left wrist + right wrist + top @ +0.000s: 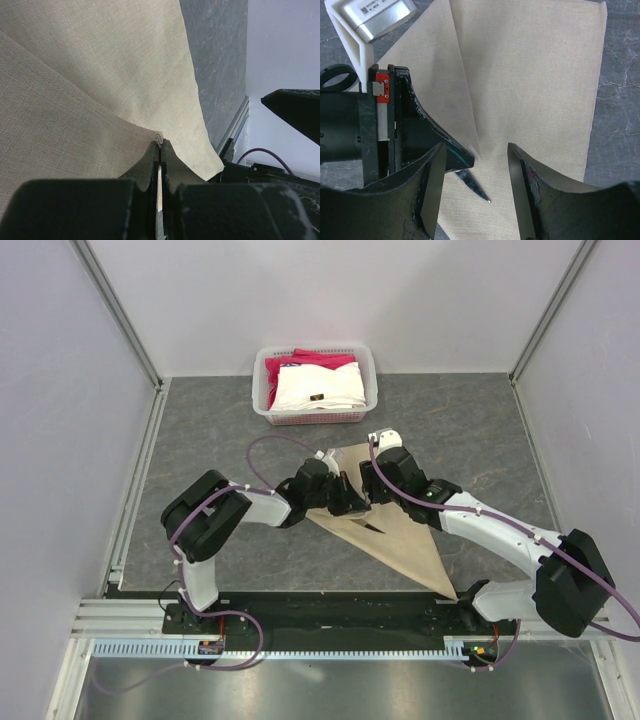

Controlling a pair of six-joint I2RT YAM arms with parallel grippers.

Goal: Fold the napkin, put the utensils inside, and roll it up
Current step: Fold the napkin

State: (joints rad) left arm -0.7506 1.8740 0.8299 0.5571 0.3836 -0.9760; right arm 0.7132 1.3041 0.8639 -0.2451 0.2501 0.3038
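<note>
Looking down from the top view, we are seeing the napkin (400, 540) lying folded into a long triangle on the grey worktop (480, 430), in the middle of the frame. Both arms are meeting over its upper left part. The left fingers (345, 498) and right fingers (378, 490) are sitting just beside each other, and a dark sliver of the knife (372, 527) is showing just below them. A white basket (262, 390) of folded cloths is standing well apart at the top.

Turning to the left wrist view, we are finding the left fingers (150, 165) pressed together on the edge of a napkin (100, 75) flap at lower centre, which is arching up off the layer beneath.

Moving to the right wrist view, we are seeing the right fingers (525, 185) standing apart and holding nothing, low in the frame. The knife (472, 182) is lying on the napkin (535, 75) between them. Its dark blade is pointing toward the lower right and its other end is disappearing under the left arm's tip.

We are judging the step to be wrapping the flap over the knife to start the roll. To do it well, we are advising a low, even pull across the handle. The cloth should be kept taut so no slack bunches. The right fingers could steady the blade so the knife does not skid or swing out of line.
</note>
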